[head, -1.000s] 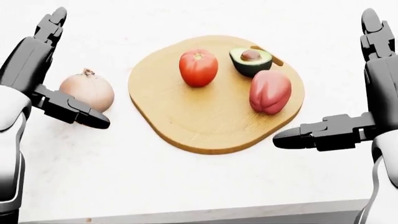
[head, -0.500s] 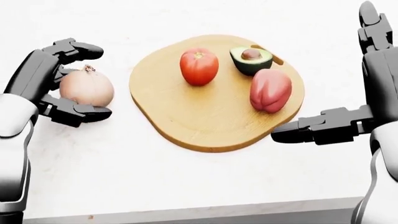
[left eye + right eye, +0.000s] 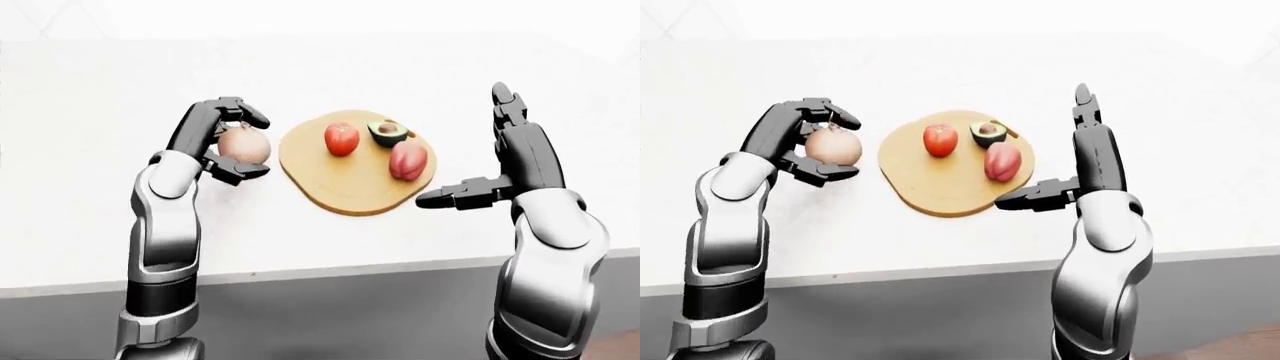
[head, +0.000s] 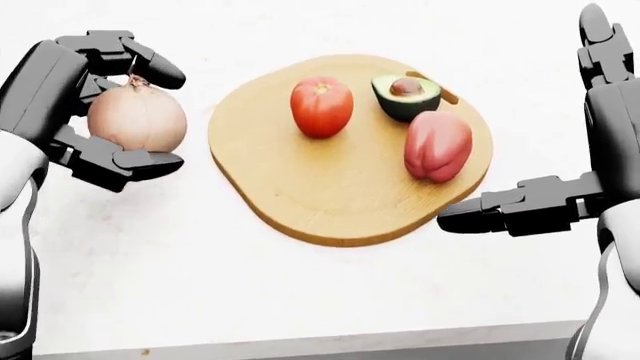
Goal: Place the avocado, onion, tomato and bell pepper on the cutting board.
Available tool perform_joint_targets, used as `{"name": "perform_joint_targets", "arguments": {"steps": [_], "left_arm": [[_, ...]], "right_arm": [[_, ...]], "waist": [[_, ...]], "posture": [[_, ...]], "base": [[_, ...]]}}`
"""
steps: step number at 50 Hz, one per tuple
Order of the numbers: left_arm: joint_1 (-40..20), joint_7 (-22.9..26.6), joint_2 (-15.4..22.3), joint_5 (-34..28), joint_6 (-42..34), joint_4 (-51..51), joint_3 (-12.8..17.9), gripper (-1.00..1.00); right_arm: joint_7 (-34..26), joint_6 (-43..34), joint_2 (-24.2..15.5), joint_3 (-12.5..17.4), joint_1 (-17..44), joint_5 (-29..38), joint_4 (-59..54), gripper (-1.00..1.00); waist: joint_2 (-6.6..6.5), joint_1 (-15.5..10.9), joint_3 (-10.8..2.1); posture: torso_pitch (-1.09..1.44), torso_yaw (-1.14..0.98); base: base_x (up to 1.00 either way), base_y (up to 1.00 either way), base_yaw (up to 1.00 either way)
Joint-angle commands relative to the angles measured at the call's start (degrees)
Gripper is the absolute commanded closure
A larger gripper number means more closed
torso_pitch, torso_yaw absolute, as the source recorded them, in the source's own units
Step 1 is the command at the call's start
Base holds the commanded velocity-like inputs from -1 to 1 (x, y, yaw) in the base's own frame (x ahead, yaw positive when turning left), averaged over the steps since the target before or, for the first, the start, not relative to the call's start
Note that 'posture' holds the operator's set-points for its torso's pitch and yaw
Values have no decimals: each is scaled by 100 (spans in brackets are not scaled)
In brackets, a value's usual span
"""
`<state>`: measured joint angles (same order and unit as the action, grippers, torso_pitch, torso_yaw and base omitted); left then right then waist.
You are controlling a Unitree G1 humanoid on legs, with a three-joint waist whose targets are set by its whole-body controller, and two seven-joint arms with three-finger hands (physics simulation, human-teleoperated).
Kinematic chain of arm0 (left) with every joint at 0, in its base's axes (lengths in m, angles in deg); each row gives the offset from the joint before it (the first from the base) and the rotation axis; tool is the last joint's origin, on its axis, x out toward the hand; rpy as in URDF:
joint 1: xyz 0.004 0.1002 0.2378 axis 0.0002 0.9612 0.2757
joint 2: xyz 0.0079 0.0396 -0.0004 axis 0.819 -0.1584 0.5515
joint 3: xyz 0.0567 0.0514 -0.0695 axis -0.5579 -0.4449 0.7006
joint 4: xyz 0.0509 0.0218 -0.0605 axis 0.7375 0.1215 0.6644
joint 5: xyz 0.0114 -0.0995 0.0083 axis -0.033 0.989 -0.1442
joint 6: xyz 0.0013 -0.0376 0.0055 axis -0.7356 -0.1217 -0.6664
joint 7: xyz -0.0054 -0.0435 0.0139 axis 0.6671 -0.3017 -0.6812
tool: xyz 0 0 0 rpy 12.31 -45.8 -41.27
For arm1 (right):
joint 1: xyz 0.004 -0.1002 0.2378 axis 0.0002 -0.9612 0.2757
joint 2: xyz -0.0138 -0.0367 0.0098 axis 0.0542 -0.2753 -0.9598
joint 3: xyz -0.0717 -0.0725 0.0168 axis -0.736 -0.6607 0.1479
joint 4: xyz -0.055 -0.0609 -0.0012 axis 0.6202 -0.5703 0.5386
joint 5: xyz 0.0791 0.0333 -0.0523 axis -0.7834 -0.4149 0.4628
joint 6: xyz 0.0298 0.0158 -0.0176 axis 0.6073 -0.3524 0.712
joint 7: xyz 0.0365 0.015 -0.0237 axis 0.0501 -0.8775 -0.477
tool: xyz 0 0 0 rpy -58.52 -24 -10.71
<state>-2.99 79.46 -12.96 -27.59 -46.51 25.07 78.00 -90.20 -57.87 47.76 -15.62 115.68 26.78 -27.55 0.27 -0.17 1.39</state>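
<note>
Worktop (image 4: pixel 300 292) edge is seen along the bottom of the head view, pale and bare up to the board. Just above that edge, at the right, the right hand (image 4: pixel 560 150) is held spread: one finger is stretched sideways toward the view's left, its tip just beside the lower right rim of the cutting board (image 4: pixel 330 187), while the other fingers are pointed upward at the view's right margin. Nothing is held in it.

At the left of the head view, the onion (image 4: pixel 137 116) is gripped by the left hand (image 4: pixel 95 109), whose fingers are curled over its top and under its lower side (the palm is pressed against its left flank). The onion is kept off the board, just beside its left rim; whether it is raised clear of the worktop cannot be told for certain.

On the round wooden board, three items are set apart from one another. The bell pepper (image 4: pixel 437 145), pinkish red, is laid nearest, toward the right rim. The tomato (image 4: pixel 321 106) is placed further up, left of centre. The avocado (image 4: pixel 406 96), a cut half with its pit showing, is seated furthest, near the upper right rim.
</note>
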Motion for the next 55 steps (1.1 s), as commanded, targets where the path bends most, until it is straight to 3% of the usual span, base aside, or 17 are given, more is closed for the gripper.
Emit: {"name": "perform_joint_targets", "arguments": {"steps": [1,12,21,37,55], "left_arm": [[-207,72,32,-55,-31,-379,40,15],[131,609,-560,-405,-452,-1603,-413,16],[26,581,-1210,-674,-274,-1398,-865,18],[-40,-394,-1673,-804,113,-613,-1029,15],[93,-551,-1873,-865,387,-284,-1169,15]], "right_arm": [[34,130,-52,35,133,60,177,-100],[99,202,-20,44,224,1,27,-100],[103,156,-45,24,189,-20,93,-100],[213,259,35,35,9,-97,139,-100],[265,278,-2,39,128,-184,-3,-100]], "waist": [[-6,5,-146],[22,-4,-122],[80,-28,-123],[116,-24,-143],[127,-22,-153]], "posture": [[0,0],[0,0],[0,0],[0,0],[0,0]], "base": [[0,0,0],[0,0,0],[0,0,0],[0,0,0],[0,0,0]]}}
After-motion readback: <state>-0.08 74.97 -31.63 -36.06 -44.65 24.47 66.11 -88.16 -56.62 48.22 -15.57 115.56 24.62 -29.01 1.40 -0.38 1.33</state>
